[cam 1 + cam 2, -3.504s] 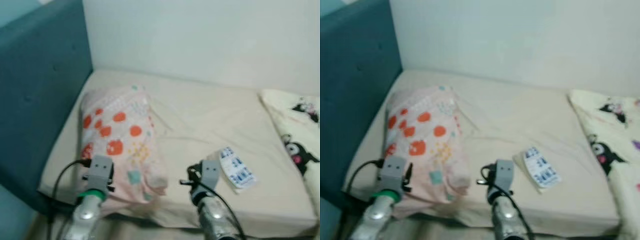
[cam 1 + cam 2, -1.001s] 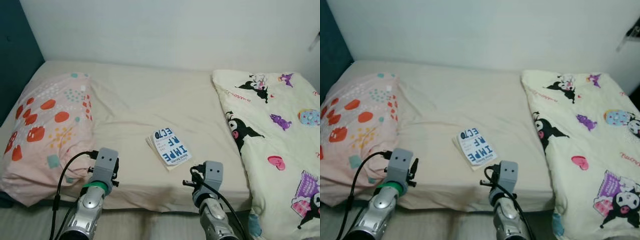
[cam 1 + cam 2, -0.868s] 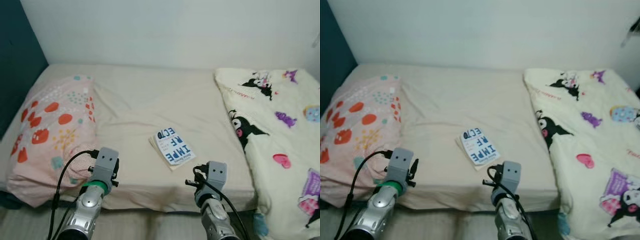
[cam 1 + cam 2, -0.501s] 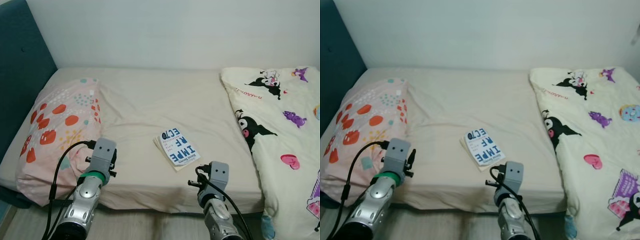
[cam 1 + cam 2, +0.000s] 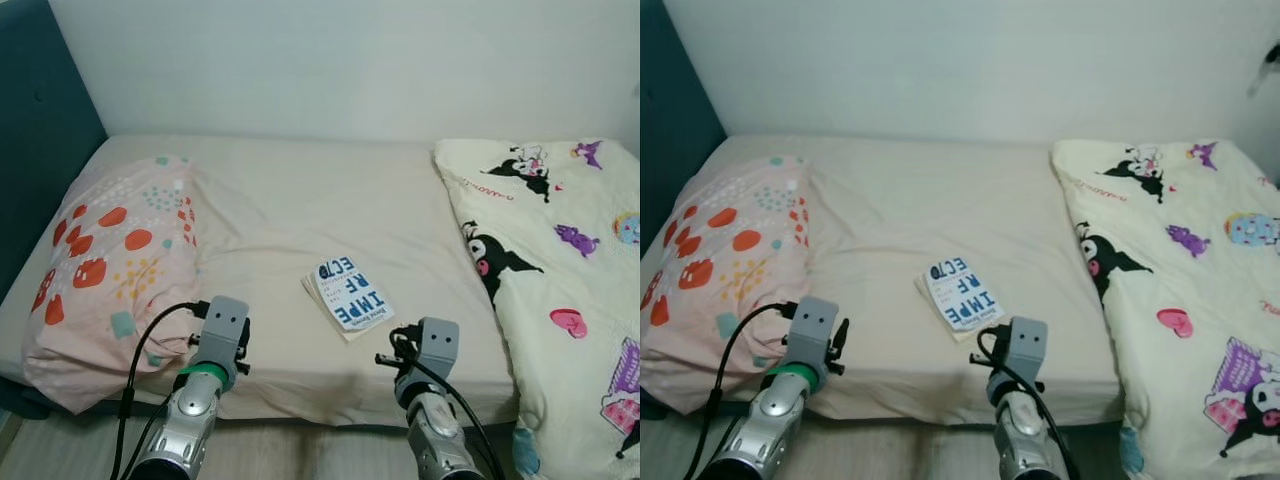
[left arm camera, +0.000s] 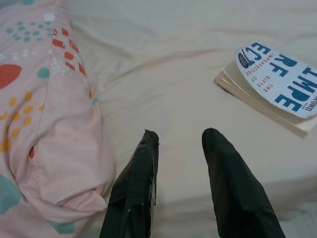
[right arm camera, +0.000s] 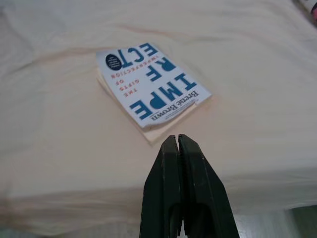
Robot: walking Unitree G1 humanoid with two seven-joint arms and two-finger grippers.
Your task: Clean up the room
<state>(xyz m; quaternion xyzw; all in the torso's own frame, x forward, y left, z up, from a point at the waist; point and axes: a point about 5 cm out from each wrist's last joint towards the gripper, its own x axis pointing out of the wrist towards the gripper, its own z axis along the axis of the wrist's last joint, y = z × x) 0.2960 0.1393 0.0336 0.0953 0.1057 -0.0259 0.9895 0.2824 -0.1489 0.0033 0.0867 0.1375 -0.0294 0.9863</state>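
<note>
A white paperback book (image 5: 350,296) with blue lettering lies flat on the cream bed sheet (image 5: 290,210), near the front edge and about mid-bed. My right gripper (image 7: 178,140) hovers just short of the book's near corner, fingers shut with nothing between them. My left gripper (image 6: 179,135) is open over bare sheet, between the book (image 6: 277,82) and a pink pillow (image 6: 34,124). Both wrists, left (image 5: 222,325) and right (image 5: 435,345), sit at the bed's front edge.
The pink pillow (image 5: 110,255) with red and teal spots lies at the bed's left end against a teal headboard (image 5: 40,150). A cream duvet (image 5: 570,260) printed with cartoon figures covers the right side. A white wall (image 5: 350,60) runs behind the bed.
The camera has swung right from the pillow to mid-bed, then settled. Both grippers stay at the bed's front edge, and the left wrist now sits a little nearer the book.
</note>
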